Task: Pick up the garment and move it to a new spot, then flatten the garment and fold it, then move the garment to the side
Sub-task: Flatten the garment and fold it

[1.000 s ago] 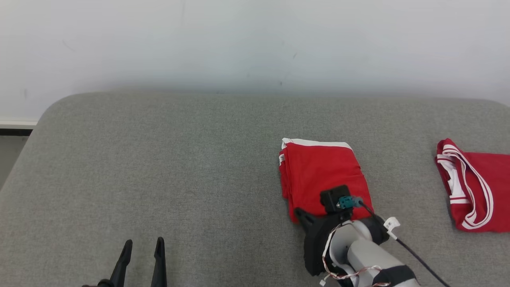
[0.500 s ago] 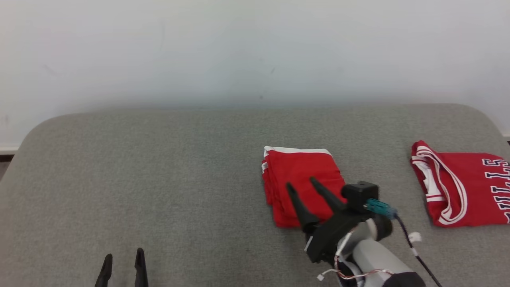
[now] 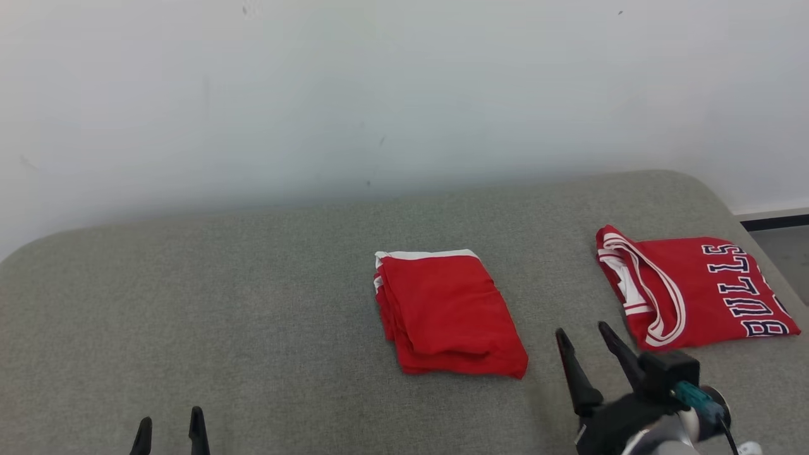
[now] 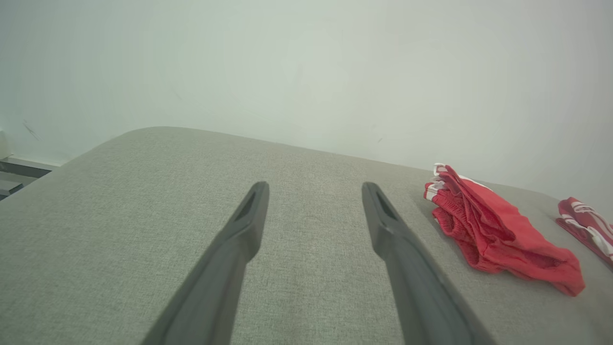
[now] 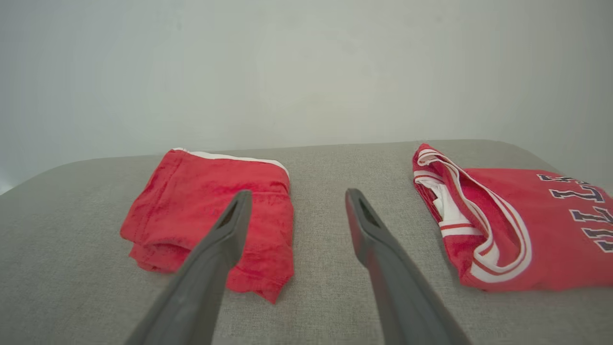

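Right, folded red fabric garment with a white band along its far edge (image 3: 445, 309), lying as a neat rectangle near the middle of the grey fabric-covered worktop (image 3: 221, 303), touched by nothing. Layers stacked and showing along the left edge, top face fairly smooth.

Looks flattened and folded already, so probably down to the last step: shifting it to the side. Hard to say whether this spot already counts as the side.

Next move, if one is needed: calls for a fresh pinch at the near edge through every layer, then a low carry or slide so the stack holds together, steering clear of the neighbour.

Off to the right, well apart: second red jersey with white trim and dark lettering (image 3: 695, 291), also folded.

Right fingers (image 3: 572, 366) spread wide and holding nothing, poised just beside the garment's near right corner, pointing toward the pale wall (image 3: 404, 95); from the right wrist, framing the bare strip between the two red pieces.

Left fingers (image 3: 198, 433) low at the near left, parted, empty, well away from the garment.
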